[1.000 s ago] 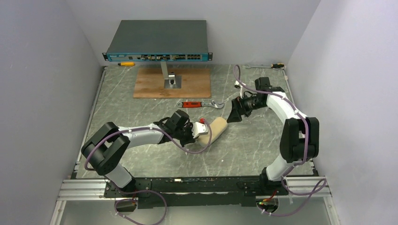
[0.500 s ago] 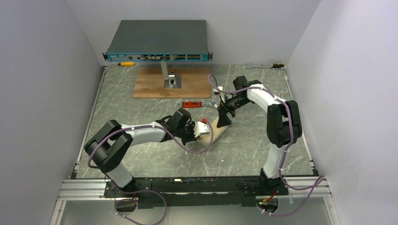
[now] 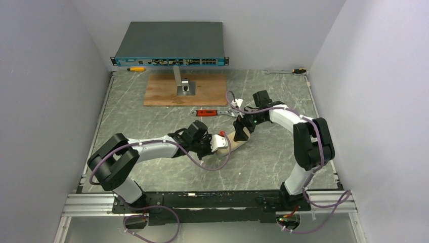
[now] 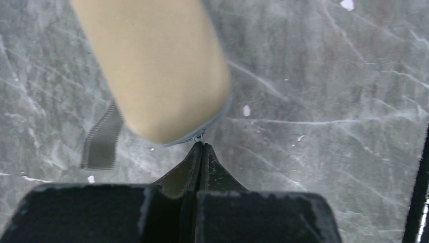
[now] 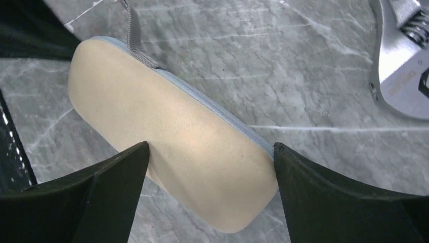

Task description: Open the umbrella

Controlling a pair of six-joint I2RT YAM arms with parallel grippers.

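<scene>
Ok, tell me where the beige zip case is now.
In the top view the beige zip case lies mid-table, just nearer than the red-handled wrench, with the left gripper at its left end and the right gripper straddling its right end.

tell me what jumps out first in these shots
A tan zippered case lies mid-table, and the right fingers are spread wide on either side of its end. The left fingers are pressed shut with their tips right at the case's zipper pull. Behind it are a red-handled wrench and a network switch raised on a stand.
</scene>
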